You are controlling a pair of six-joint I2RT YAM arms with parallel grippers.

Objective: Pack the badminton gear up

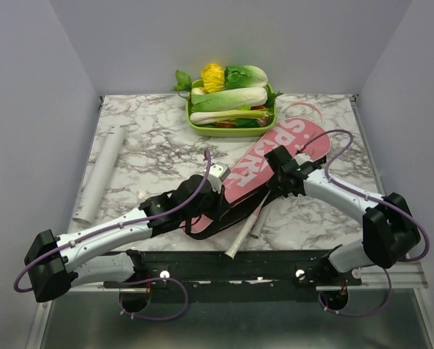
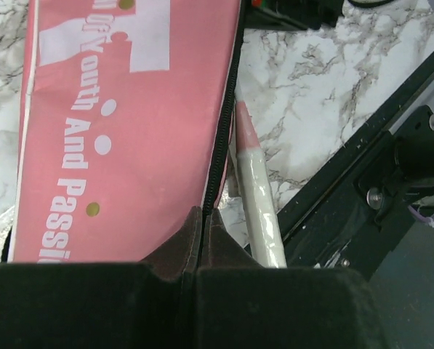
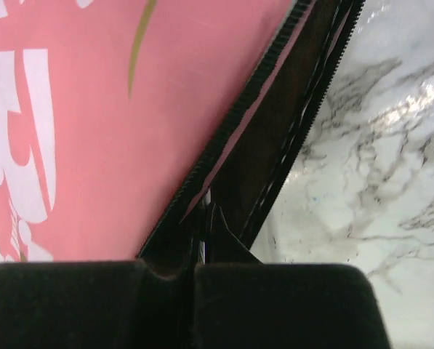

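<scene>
The pink cover bag (image 1: 275, 156) lies diagonally on the marble table, its wide end at the far right. Its side zip is open and shows the black lining (image 3: 289, 138). My left gripper (image 1: 204, 209) is shut on the bag's black zip edge (image 2: 218, 167) near the narrow end. My right gripper (image 1: 272, 179) is shut on the zip edge (image 3: 224, 156) at the bag's right side. Two pale racket handles (image 1: 244, 229) stick out of the open side zip towards the front edge. One handle (image 2: 262, 211) lies right of my left fingers. The long white tube (image 1: 100, 173) lies at the left.
A green tray (image 1: 195, 127) of vegetables stands at the back centre, touching the bag's wide end. The black mounting rail (image 1: 224, 262) runs along the front edge, and it also shows in the left wrist view (image 2: 362, 182). Grey walls close in left, right and back.
</scene>
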